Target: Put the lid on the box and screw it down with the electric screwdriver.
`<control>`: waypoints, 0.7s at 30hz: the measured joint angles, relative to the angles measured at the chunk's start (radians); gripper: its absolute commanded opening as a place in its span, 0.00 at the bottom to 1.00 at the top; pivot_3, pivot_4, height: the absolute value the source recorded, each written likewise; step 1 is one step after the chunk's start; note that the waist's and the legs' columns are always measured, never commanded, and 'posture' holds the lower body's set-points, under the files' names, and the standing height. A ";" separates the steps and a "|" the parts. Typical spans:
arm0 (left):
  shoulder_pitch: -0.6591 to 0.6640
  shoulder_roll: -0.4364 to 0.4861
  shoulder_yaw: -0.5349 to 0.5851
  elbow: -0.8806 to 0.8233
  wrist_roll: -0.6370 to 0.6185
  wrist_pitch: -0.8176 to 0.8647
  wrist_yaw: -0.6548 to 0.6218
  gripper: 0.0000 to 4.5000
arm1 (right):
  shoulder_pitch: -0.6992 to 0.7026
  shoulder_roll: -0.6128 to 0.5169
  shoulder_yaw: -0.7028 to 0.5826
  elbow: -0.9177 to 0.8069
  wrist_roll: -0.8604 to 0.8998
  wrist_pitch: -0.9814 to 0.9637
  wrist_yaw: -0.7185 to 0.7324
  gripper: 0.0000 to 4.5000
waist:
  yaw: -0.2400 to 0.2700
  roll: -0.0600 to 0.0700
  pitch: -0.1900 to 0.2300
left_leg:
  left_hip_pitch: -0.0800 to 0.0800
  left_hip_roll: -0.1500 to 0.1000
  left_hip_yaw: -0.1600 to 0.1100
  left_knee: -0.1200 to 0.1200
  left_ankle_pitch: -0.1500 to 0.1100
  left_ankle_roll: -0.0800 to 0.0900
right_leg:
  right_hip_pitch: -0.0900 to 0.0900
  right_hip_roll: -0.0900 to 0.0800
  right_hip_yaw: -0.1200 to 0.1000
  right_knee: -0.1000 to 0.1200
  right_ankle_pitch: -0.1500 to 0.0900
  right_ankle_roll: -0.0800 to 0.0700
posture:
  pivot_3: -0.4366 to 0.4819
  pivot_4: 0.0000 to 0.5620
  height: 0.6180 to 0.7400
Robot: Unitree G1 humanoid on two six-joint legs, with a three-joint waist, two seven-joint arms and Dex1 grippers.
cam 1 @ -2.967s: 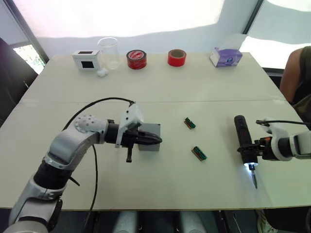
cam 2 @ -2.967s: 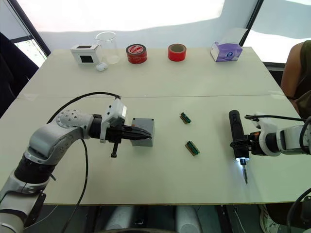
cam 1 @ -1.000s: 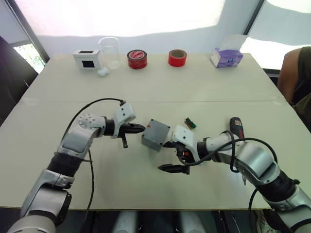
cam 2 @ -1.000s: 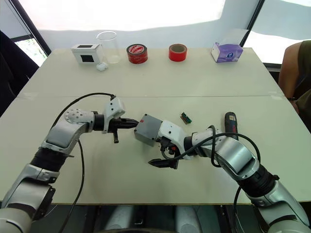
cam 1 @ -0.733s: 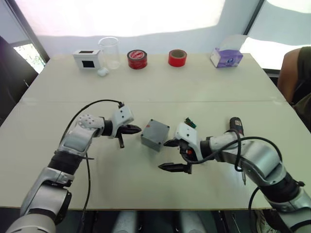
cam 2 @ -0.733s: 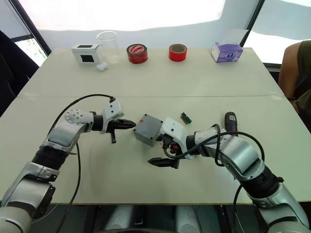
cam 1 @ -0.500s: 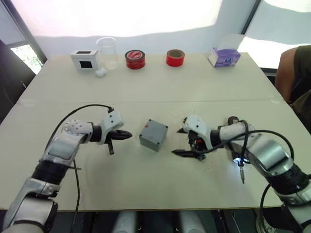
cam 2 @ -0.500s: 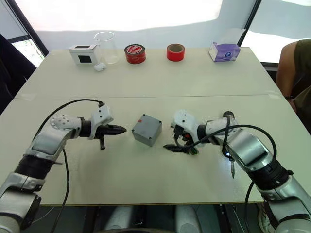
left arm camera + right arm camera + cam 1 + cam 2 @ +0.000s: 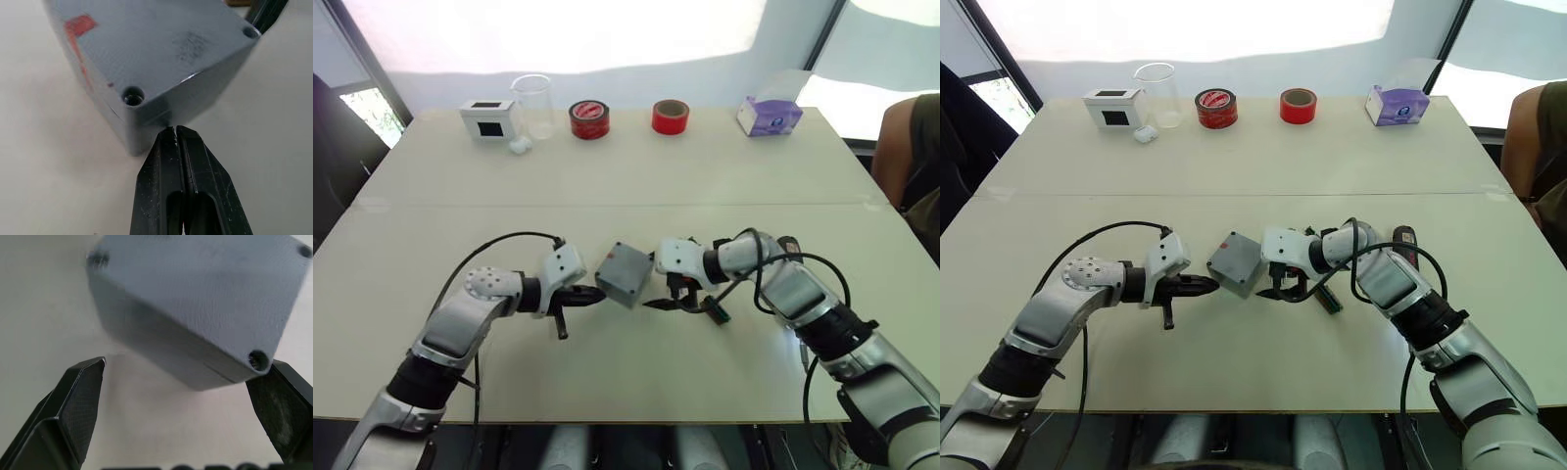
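Observation:
The grey box [image 9: 625, 275] stands on the table between my two grippers. The lid [image 9: 161, 44] sits on top of it, with open screw holes at its corners. From the left, my left gripper [image 9: 597, 292] is shut, its tips touching the box's near corner. From the right, my right gripper [image 9: 661, 292] is open, its fingers [image 9: 80, 396] spread wide just in front of the box's side, holding nothing. The black electric screwdriver [image 9: 789, 250] lies on the table to the right, partly hidden by my right arm.
A small green circuit board [image 9: 716, 309] lies under my right wrist. Along the far edge stand a white box with a black window [image 9: 489, 118], a clear beaker [image 9: 533, 103], two red tape rolls [image 9: 589, 119] and a purple tissue box [image 9: 769, 116]. A person [image 9: 915, 147] sits at the right.
My right gripper has let go of the screwdriver, which now lies on the table, and moved left to the box. My left gripper has come back against the box's corner.

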 measured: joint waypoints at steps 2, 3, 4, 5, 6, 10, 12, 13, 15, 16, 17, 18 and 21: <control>-0.009 0.000 0.003 0.015 0.003 -0.005 0.005 0.00 | 0.018 0.004 -0.006 -0.027 0.006 0.045 0.002 0.99 | 0.000 0.000 0.000 | 0.000 0.000 0.000 0.000 0.000 0.000 | 0.000 0.000 0.000 0.000 0.000 0.000 | 0.48 0.27 1.00; -0.014 0.000 0.004 0.023 0.003 -0.008 0.006 0.00 | 0.032 0.010 -0.017 -0.051 0.011 0.080 -0.003 0.99 | 0.000 0.000 0.000 | 0.000 0.000 0.000 0.000 0.000 0.000 | 0.000 0.000 0.000 0.000 0.000 0.000 | 0.48 0.27 1.00; -0.016 0.001 0.008 0.029 0.003 -0.010 0.007 0.00 | 0.039 0.015 -0.023 -0.070 0.018 0.110 -0.008 0.99 | 0.000 0.000 0.000 | 0.000 0.000 0.000 0.000 0.000 0.000 | 0.000 0.000 0.000 0.000 0.000 0.000 | 0.48 0.27 1.00; -0.017 0.001 0.012 0.031 0.003 -0.012 0.007 0.00 | 0.046 0.017 -0.030 -0.085 0.024 0.129 -0.012 0.99 | 0.000 0.000 0.000 | 0.000 0.000 0.000 0.000 0.000 0.000 | 0.000 0.000 0.000 0.000 0.000 0.000 | 0.48 0.27 1.00; -0.019 0.001 0.013 0.033 0.003 -0.017 0.007 0.00 | 0.051 0.020 -0.037 -0.097 0.027 0.148 -0.016 0.99 | 0.000 0.000 0.000 | 0.000 0.000 0.000 0.000 0.000 0.000 | 0.000 0.000 0.000 0.000 0.000 0.000 | 0.48 0.27 1.00; -0.034 0.002 0.015 0.049 0.003 -0.025 0.002 0.00 | 0.071 0.027 -0.057 -0.154 0.038 0.217 -0.035 0.99 | 0.002 0.000 0.000 | 0.000 0.000 0.000 0.000 0.000 0.000 | 0.000 0.000 0.000 0.000 0.000 0.000 | 0.48 0.27 1.00; -0.039 0.002 0.015 0.056 0.003 -0.028 -0.001 0.00 | 0.085 0.027 -0.065 -0.182 0.047 0.247 -0.045 0.99 | 0.001 0.000 0.000 | 0.000 0.000 0.000 0.000 0.000 0.000 | 0.000 0.000 0.000 0.000 0.000 0.000 | 0.48 0.27 1.00; -0.041 0.002 0.015 0.060 0.003 -0.028 -0.002 0.00 | 0.094 0.027 -0.071 -0.198 0.051 0.261 -0.049 0.99 | 0.001 0.000 0.000 | 0.000 0.000 0.000 0.000 0.000 0.000 | 0.000 0.000 0.000 0.000 0.000 0.000 | 0.48 0.27 1.00; -0.046 0.002 0.015 0.068 0.003 -0.031 -0.006 0.00 | 0.108 0.029 -0.083 -0.224 0.064 0.289 -0.059 0.99 | 0.001 0.000 0.000 | 0.000 0.000 0.000 0.000 0.000 0.000 | 0.000 0.000 0.000 0.000 0.000 0.000 | 0.48 0.27 1.00; -0.048 0.002 0.015 0.072 0.004 -0.034 -0.008 0.00 | 0.114 0.030 -0.087 -0.238 0.068 0.305 -0.065 0.99 | 0.000 0.000 0.000 | 0.000 0.000 0.000 0.000 0.000 0.000 | 0.000 0.000 0.000 0.000 0.000 0.000 | 0.48 0.27 1.00; -0.051 0.002 0.015 0.081 0.004 -0.042 -0.010 0.00 | 0.119 0.031 -0.088 -0.255 0.074 0.322 -0.070 0.99 | 0.000 0.000 0.000 | 0.000 0.000 0.000 0.000 0.000 0.000 | 0.000 0.000 0.000 0.000 0.000 0.000 | 0.48 0.27 1.00; -0.054 0.001 0.015 0.090 0.005 -0.046 -0.010 0.00 | 0.123 0.032 -0.088 -0.268 0.080 0.335 -0.075 0.99 | 0.000 0.000 0.000 | 0.000 0.000 0.000 0.000 0.000 0.000 | 0.000 0.000 0.000 0.000 0.000 0.000 | 0.48 0.27 1.00; -0.054 0.001 0.014 0.101 0.006 -0.053 -0.013 0.00 | 0.129 0.034 -0.087 -0.298 0.091 0.363 -0.086 0.99 | 0.000 0.000 0.000 | 0.000 0.000 0.000 0.000 0.000 0.000 | 0.000 0.000 0.000 0.000 0.000 0.000 | 0.48 0.27 1.00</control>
